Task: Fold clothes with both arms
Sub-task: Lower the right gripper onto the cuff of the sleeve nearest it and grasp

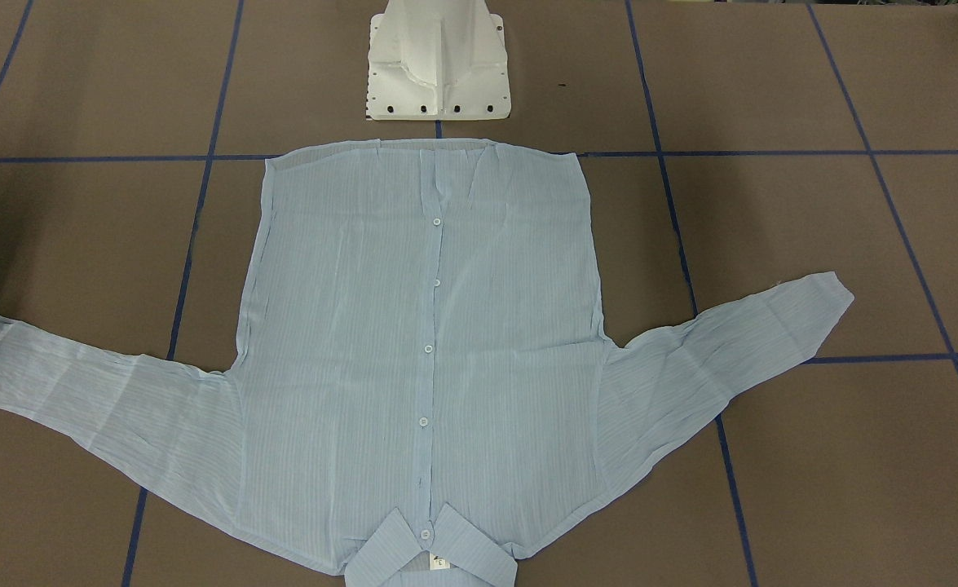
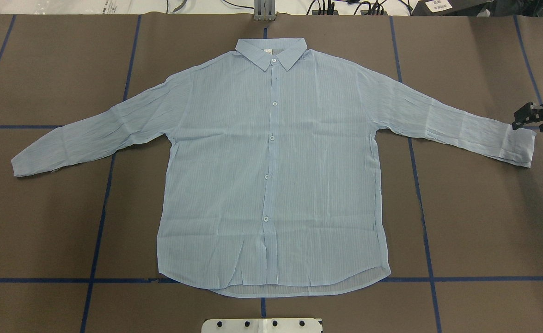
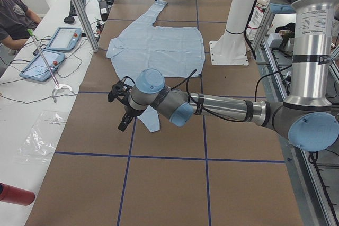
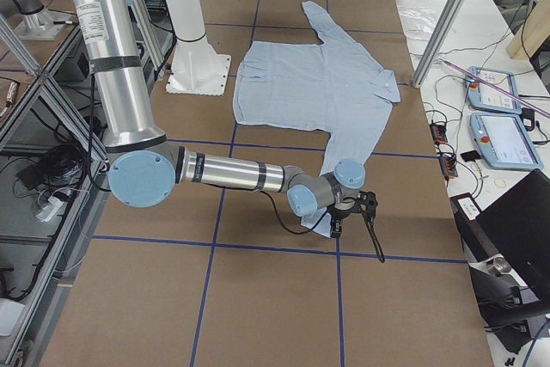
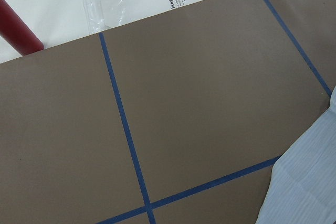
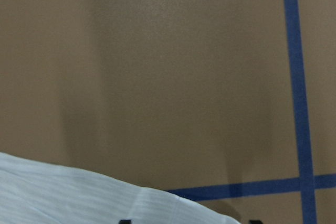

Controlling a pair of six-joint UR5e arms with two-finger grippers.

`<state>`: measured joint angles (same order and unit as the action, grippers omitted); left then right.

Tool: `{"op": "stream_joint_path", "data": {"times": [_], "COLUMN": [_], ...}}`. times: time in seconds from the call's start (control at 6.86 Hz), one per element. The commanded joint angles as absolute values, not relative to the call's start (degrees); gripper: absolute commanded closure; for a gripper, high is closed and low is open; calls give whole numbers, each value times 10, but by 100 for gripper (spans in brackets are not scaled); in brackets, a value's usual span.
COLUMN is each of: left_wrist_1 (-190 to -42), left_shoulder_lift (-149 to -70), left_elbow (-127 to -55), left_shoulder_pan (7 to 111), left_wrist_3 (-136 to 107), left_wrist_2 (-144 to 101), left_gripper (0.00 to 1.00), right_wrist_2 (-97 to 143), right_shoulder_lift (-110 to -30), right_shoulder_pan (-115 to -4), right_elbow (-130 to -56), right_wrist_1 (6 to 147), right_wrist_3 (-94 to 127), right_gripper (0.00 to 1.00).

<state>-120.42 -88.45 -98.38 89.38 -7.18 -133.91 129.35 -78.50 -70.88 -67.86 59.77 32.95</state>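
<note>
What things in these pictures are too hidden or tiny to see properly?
Left tool: side view only, too small to tell open or shut.
Right tool: overhead view's right edge cuts off its arm.
Shirt collar: front view's bottom edge crops it.
Collar label: too small to read.

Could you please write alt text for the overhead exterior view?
A thin light-blue striped button-up shirt lies spread flat, buttoned and front up, on a brown table with blue tape lines, collar away from the robot, sleeves out. The right arm's black gripper is beside one cuff.
</note>
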Motion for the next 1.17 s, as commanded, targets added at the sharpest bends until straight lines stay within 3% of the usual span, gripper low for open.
{"op": "stream_joint_path", "data": {"times": [0.0, 0.29, 0.58, 0.73, 0.87, 1.02], "left_wrist_1": [-1204, -1202, -1202, -1202, -1202, -1202], "left_shoulder_lift": [-884, -883, -873, -873, -873, -873], "left_elbow": [-987, -997, -1009, -1011, -1011, -1011], "left_shoulder_pan": [895, 895, 895, 895, 895, 895], "left_wrist_3": [-72, -72, -72, -72, -72, -72], "left_wrist_2": [-1339, -1338, -1337, -1337, -1338, -1338], "left_gripper": [0, 0, 0, 0, 0, 0], "right_wrist_2": [1282, 1282, 1283, 1284, 1284, 1283], "right_shoulder_lift": [-780, -780, -780, -780, -779, -770], "right_shoulder_pan": [-709, -709, -709, -708, -708, -708], "right_elbow": [-660, -652, -639, -638, -638, -638], "right_wrist_1": [595, 596, 596, 596, 596, 598], "right_wrist_3": [330, 330, 330, 330, 330, 330], "right_gripper": [22, 27, 52, 86, 100, 100]}}
